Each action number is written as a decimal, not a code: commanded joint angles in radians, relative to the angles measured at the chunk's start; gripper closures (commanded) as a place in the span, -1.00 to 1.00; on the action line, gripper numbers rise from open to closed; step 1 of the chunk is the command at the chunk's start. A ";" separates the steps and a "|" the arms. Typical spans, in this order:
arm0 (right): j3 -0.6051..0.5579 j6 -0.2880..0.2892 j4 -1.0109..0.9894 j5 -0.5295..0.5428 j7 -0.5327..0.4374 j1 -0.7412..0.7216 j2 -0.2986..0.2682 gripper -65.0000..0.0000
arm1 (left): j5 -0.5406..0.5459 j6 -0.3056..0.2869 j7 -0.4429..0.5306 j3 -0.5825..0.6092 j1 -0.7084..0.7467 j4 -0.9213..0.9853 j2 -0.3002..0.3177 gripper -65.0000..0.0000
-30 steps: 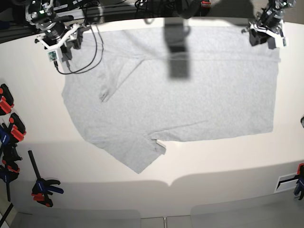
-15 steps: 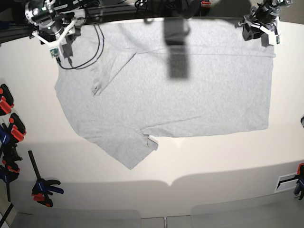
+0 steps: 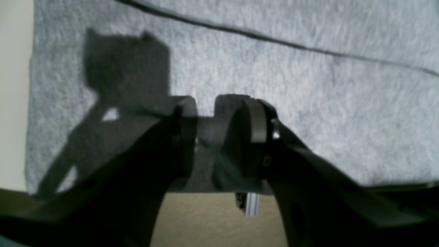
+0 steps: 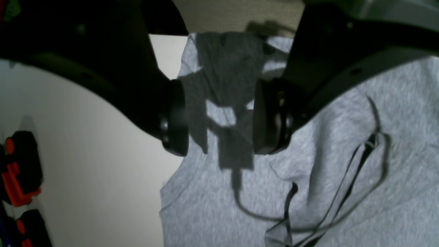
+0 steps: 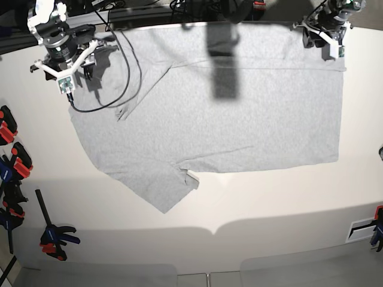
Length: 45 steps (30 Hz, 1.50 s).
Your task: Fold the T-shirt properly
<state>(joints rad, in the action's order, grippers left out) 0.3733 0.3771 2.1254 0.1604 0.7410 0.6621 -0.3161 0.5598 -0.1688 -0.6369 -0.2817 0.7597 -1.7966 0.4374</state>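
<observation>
The T-shirt (image 5: 215, 113) lies spread flat across the white table (image 5: 281, 203), plain grey side up, hem toward three o'clock and sleeves toward nine, one sleeve poking down at about seven o'clock. Both arms sit at the twelve o'clock edge of the cloth, one at each far corner, which looks like the setup for drawing the shirt smooth or lifting that edge for a first fold.

Over at the hem corner, the left gripper (image 3: 223, 137) has its jaws partly parted with a narrow gap; a dark fold of cloth seems to sit between them, but shadow hides it, so I cannot tell whether it is truly pinched.

At the sleeve corner, the right gripper (image 4: 219, 116) stands wide apart above the fabric, pads either side of a bare patch, holding nothing. A black cable (image 5: 114, 89) loops across the shirt just beneath it.

No lettering, brand or label is readable anywhere. Orange-and-black clamps (image 5: 12, 167) wait at nine o'clock.
</observation>
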 commanded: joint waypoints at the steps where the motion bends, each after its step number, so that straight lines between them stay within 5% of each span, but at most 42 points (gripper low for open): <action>1: 0.005 -0.011 0.016 0.004 -0.041 -0.003 -0.010 0.09 | 0.005 -0.004 -0.022 -0.001 0.016 -0.027 0.003 0.38; 8: 0.005 -0.011 0.016 0.005 -0.090 -0.003 -0.010 0.09 | -0.154 0.008 0.031 -0.001 0.016 -0.161 0.003 0.38; 14: 0.005 -0.010 0.016 0.021 -0.080 -0.009 -0.010 0.09 | -0.389 0.206 0.253 -0.001 -0.007 -0.194 0.004 0.38; 17: 0.005 -0.010 0.016 0.077 -0.058 -0.037 -0.010 0.09 | -0.397 0.217 0.250 -0.001 -0.104 -0.194 0.004 0.38; 23: 0.005 0.021 0.016 0.109 -0.021 -0.107 -0.010 0.09 | -0.346 0.109 0.079 -0.001 -0.432 -0.193 0.005 0.38; 29: 0.005 0.034 0.016 0.109 -0.009 -0.119 -0.011 0.09 | -0.264 0.044 0.018 -0.001 -0.723 -0.109 0.045 0.38; 37: 0.005 0.034 0.016 0.114 0.011 -0.119 -0.010 0.09 | -0.089 -0.150 -0.056 0.001 -1.052 0.466 0.098 0.31; 41: 0.005 0.035 0.016 0.145 0.012 -0.119 -0.010 0.09 | -0.118 -0.204 0.004 0.001 -1.249 0.823 0.098 0.28; 45: 0.005 0.036 0.016 0.165 0.018 -0.119 -0.011 0.09 | -0.284 -0.206 0.158 0.002 -1.409 1.170 0.101 0.28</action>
<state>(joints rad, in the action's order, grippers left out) 0.3729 0.4114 2.1235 0.3157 0.7799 0.5449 -0.3168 0.2497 -0.3717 -0.4896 -0.2771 -0.6231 -0.6010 0.5232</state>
